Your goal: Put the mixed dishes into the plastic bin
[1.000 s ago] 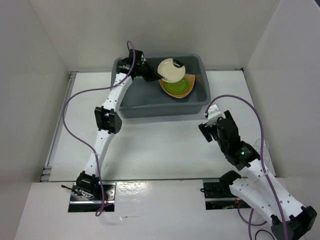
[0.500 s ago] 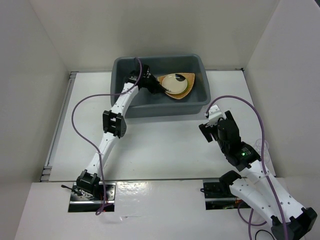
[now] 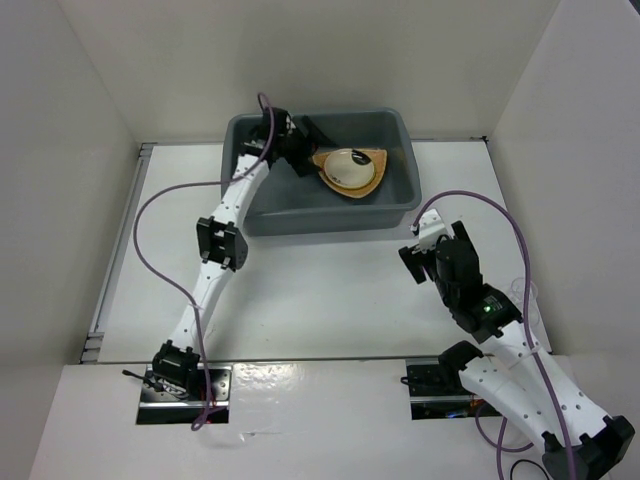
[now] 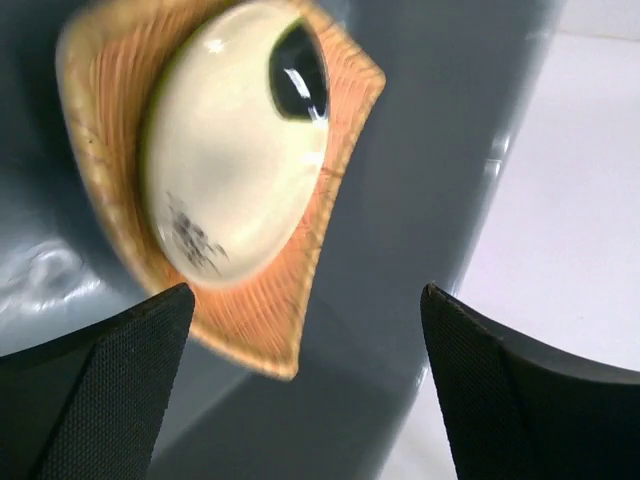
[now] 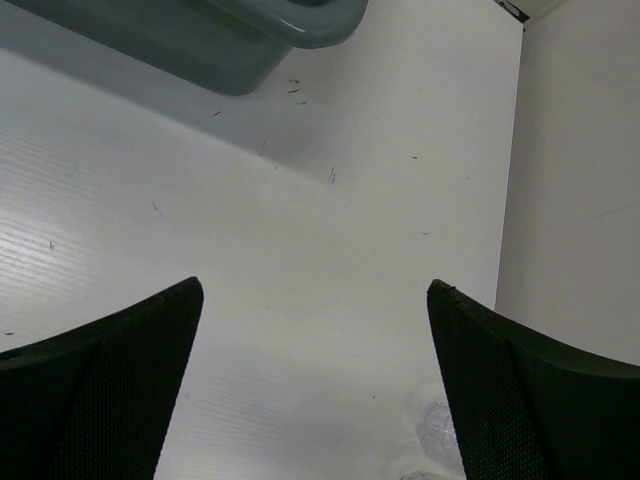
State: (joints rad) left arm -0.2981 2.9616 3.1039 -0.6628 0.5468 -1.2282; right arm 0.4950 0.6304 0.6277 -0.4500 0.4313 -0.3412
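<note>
Left end effector and right end effector both gape empty; the clear glass beside the right arm could topple if clipped.

A moment ago the small round cream saucer was held up in the air. Now it lies on the green plate on the tan wood-grain three-cornered plate inside the big dark grey plastic bin. The left gripper has let go and pulled back.
</note>
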